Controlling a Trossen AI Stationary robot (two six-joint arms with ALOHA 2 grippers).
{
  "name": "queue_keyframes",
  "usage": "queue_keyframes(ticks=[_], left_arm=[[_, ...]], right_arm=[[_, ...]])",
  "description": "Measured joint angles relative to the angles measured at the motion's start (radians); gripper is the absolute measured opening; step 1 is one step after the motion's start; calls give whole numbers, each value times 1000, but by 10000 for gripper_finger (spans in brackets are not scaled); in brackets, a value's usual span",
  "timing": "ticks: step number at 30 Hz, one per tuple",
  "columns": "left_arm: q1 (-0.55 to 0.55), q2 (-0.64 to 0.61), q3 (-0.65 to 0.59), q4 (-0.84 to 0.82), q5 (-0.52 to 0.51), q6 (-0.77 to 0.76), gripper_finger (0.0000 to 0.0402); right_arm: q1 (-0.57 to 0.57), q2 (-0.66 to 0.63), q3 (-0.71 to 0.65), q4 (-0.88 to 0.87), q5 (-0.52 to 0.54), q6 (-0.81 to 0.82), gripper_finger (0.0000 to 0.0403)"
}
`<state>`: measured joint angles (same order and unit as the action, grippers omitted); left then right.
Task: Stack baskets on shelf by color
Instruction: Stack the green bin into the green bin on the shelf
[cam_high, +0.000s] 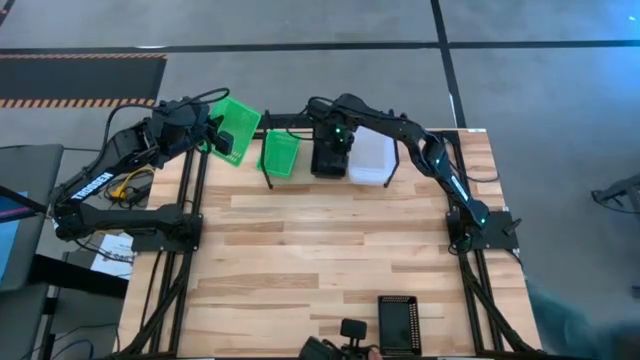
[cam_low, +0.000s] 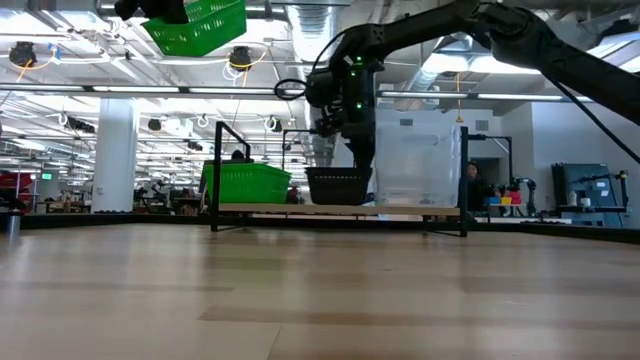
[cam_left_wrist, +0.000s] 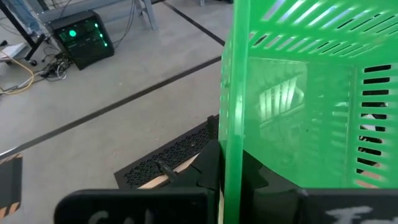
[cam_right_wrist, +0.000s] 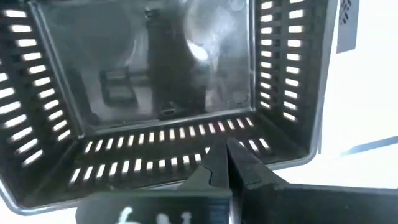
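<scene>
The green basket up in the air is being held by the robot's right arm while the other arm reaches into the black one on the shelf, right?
Not quite: the left end effector holds the raised green basket, as the high view shows. The right end effector is at the black basket on the shelf.

Raised green basket (cam_low: 197, 24): its top is cut off by the low view's upper edge.
Black basket (cam_high: 329, 158): largely covered by the right arm from above.
Clear baskets (cam_high: 372, 156): how many are stacked cannot be told.
Shelf (cam_low: 340, 209): far legs hidden behind the baskets.
Black object at the near table edge (cam_high: 398, 325): too small to identify.
</scene>
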<state>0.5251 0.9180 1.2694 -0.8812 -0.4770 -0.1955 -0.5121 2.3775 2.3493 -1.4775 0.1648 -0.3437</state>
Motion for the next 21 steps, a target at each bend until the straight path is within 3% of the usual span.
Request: queue_keyframes(ticks=[6, 13, 15, 19, 21], left_arm=[[0, 0, 0, -2, 0, 0, 0], [0, 0, 0, -3, 0, 0, 0], [0, 0, 0, -3, 0, 0, 0], [0, 0, 0, -3, 0, 0, 0], [0, 0, 0, -4, 1, 0, 0]], right_arm=[[4, -11, 6, 18, 6, 4, 0], [91, -66, 5, 136, -19, 3, 0], [118, -72, 6, 221, -62, 1, 0], [137, -73, 7, 375, -252, 3, 0], [147, -72, 7, 424, -268, 3, 0]])
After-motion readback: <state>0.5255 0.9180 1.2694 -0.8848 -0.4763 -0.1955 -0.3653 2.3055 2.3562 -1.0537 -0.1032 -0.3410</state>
